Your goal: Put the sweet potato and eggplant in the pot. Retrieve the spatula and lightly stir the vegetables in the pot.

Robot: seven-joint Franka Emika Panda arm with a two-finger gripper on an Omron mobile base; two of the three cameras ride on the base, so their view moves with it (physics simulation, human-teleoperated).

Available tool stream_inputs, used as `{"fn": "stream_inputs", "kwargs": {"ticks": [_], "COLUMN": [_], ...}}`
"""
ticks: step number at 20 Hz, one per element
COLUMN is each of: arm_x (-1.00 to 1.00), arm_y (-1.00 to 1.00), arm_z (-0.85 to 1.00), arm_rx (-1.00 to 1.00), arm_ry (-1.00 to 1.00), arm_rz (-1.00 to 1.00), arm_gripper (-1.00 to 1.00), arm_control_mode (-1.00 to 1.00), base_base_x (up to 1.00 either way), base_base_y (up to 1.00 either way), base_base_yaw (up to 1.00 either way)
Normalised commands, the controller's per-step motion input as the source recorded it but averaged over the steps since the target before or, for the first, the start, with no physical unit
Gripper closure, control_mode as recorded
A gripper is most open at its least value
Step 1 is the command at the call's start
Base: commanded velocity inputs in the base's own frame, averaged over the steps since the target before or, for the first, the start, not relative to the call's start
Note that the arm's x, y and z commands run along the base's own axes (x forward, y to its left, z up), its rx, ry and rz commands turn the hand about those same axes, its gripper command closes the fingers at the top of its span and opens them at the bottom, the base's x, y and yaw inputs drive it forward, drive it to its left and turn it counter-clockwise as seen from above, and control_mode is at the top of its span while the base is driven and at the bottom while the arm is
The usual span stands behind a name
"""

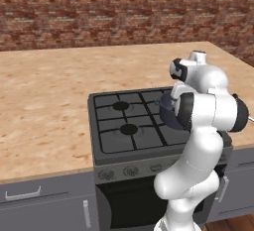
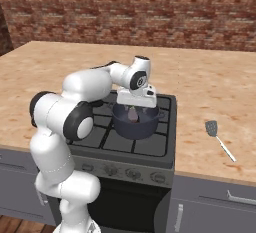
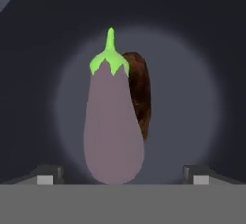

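Eggplant [image 3: 113, 127] fills the middle of the hand view, pale purple with a bright green cap and stem, dropping into the pot [image 3: 202, 50], still above its dark floor. Tucked just behind its right side is the sweet potato [image 3: 140, 93], a brown oblong lump lying on the pot's floor below the eggplant and mostly hidden by it. The gripper [image 3: 120, 175] points down into the pot with its two dark finger tips spread wide, one on each side of the eggplant and neither touching it, so the jaws stand open and hold nothing.

From the right base view, the pot [image 2: 135, 127] sits on the stove [image 2: 160, 152], on a near burner, with the gripper [image 2: 136, 102] hanging directly above its rim and a bit of the eggplant [image 2: 132, 114] showing inside. The spatula [image 2: 218, 138] lies on the wooden counter [image 2: 220, 87] to the right of the stove, well apart from the pot, its slotted blade pointing away and its handle toward the near edge.

In the left base view the arm covers most of the pot [image 1: 166, 112] on the stove [image 1: 124, 126].
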Motion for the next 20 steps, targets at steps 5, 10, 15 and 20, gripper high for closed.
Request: {"fn": "stream_inputs", "kwargs": {"ticks": [5, 10, 15, 20], "arm_x": [-0.04, -0.35, -0.44, -0.28], "arm_y": [0.0, -0.16, -0.51, -0.8], "arm_z": [0.3, 0.32, 0.16, 0.03], "arm_rx": [0.0, 0.0, 0.0, 0.0], "arm_ry": [-0.01, -0.1, -0.11, -0.03], "arm_rz": [-0.01, -0.02, 0.0, 0.0], "arm_gripper": [-1.0, -1.0, -1.0, -1.0], "arm_control_mode": [-1.0, -1.0, -1.0, -1.0], "base_base_x": [0.0, 0.0, 0.0, 0.0], "base_base_y": [0.0, 0.0, 0.0, 0.0], "base_base_yaw": [0.0, 0.0, 0.0, 0.0]}}
